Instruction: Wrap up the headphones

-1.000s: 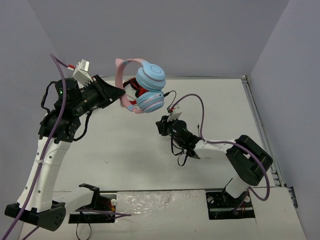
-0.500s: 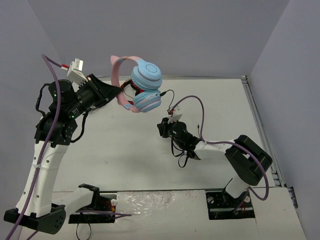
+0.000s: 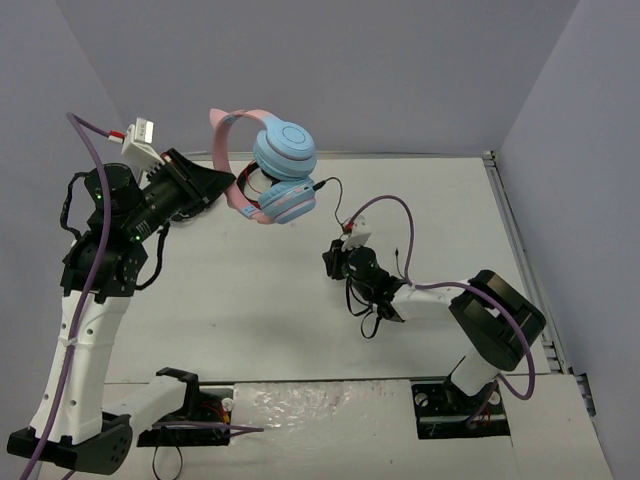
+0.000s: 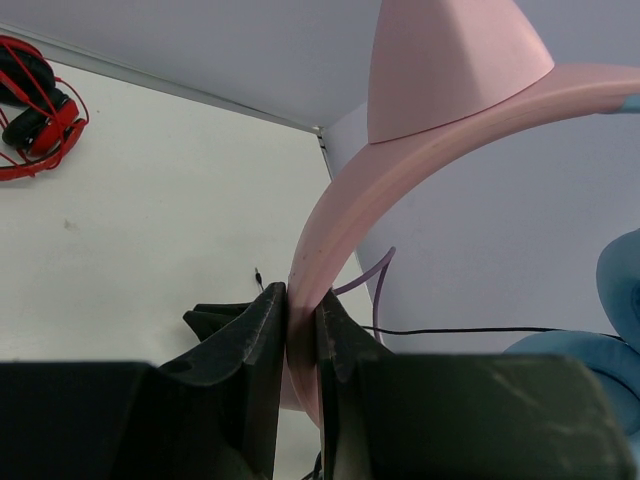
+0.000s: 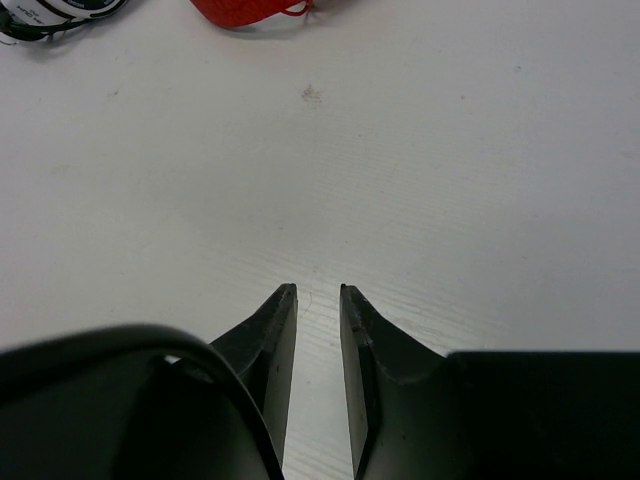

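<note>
The headphones (image 3: 285, 170) are lifted above the table at the back, with their pink cat-eared headband (image 4: 330, 215) and light blue ear cups (image 3: 285, 150). My left gripper (image 3: 228, 186) is shut on the headband, and its fingers pinch the pink band in the left wrist view (image 4: 300, 292). The thin black cable (image 3: 337, 195) hangs from the lower cup down towards my right gripper (image 3: 334, 262). It also crosses the left wrist view (image 4: 450, 329). My right gripper (image 5: 318, 288) sits low over the table, jaws slightly apart with nothing between them.
Red-and-black headphones (image 4: 35, 110) lie on the table at the back, also at the top of the right wrist view (image 5: 250, 10). Black-and-white headphones (image 5: 60, 8) lie beside them. Grey walls enclose the white table (image 3: 250, 300).
</note>
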Motion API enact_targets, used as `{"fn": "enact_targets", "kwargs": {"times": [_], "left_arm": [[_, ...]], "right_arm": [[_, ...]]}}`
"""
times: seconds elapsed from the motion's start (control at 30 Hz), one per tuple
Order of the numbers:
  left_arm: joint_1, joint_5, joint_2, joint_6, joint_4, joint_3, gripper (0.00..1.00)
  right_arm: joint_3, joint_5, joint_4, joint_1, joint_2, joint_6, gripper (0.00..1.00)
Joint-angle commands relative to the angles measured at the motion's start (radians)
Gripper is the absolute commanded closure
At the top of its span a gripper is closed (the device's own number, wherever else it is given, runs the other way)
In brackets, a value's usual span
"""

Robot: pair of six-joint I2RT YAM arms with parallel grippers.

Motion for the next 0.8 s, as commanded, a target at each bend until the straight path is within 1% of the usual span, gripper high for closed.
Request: {"fn": "enact_targets", "kwargs": {"times": [0.0, 0.2, 0.33, 0.4, 0.47, 0.57, 0.63, 0.7, 0.77], "left_arm": [[0.014, 0.006, -0.043, -0.041, 0.128, 0.041, 1.00], [0.017, -0.030, -0.063, -0.020, 0.102, 0.038, 1.00], [0.017, -0.033, -0.060, 0.002, 0.091, 0.028, 1.00], [0.017, -0.019, -0.053, 0.033, 0.081, 0.027, 1.00], [0.017, -0.022, -0.039, 0.099, 0.040, 0.042, 1.00], [0.017, -0.078, -0.033, 0.189, -0.066, 0.065, 1.00], [0.017, -0.126, -0.038, 0.227, -0.098, 0.063, 1.00], [0.017, -0.176, -0.037, 0.245, -0.148, 0.061, 1.00], [0.017, -0.222, -0.045, 0.253, -0.151, 0.041, 1.00]], "right_arm": [[-0.008, 0.032, 0.060, -0.013, -0.039, 0.018, 0.79], [-0.017, -0.006, 0.063, -0.057, -0.044, 0.029, 0.83], [0.006, -0.044, 0.024, -0.068, -0.047, 0.009, 0.87], [0.023, -0.094, 0.003, -0.078, -0.038, -0.006, 0.88], [0.066, -0.142, -0.053, -0.093, -0.024, -0.023, 0.90], [0.123, -0.180, -0.138, -0.096, -0.010, -0.050, 0.92], [0.159, -0.209, -0.195, -0.097, -0.004, -0.065, 0.93], [0.178, -0.219, -0.226, -0.095, -0.007, -0.076, 0.95], [0.193, -0.223, -0.264, -0.091, -0.014, -0.082, 0.96]]}}
